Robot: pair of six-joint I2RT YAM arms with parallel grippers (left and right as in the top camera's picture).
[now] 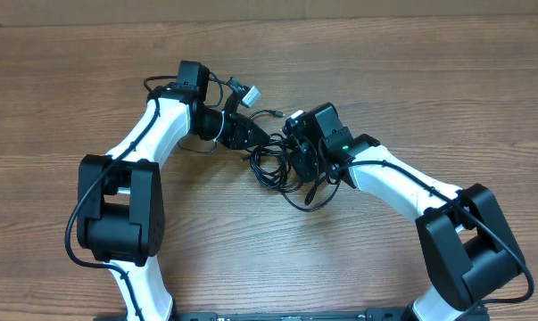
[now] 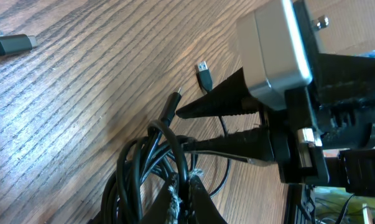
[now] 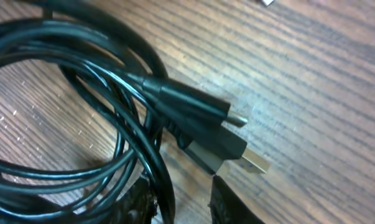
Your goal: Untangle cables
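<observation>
Where your two arms meet near the middle of the wooden bench [image 1: 411,71], the cables [image 1: 282,169] lie in one bunch. They are thin, glossy black cords coiled in overlapping loops, with one slack loop reaching out toward the robot's side. Your left gripper [image 2: 184,190] has its fingers closed on the bundle, and the strands arch up and over from the pinch. Your right gripper [image 3: 181,194] has its fingers standing apart just beside the coil. In the left wrist view one thin strand runs between them, and you cannot tell whether either finger touches it. Two plugs lie side by side on the wood just ahead of the right fingers: a slim black plug [image 3: 199,109] with a small silver tip, and a broader black plug [image 3: 227,152] with a flat gold-coloured tip. A black USB plug [image 2: 204,73] with a silver end lies free past the tangle, and a grey plug [image 2: 13,43] lies well apart from it. A green light [image 1: 344,143] glows on the right wrist.
</observation>
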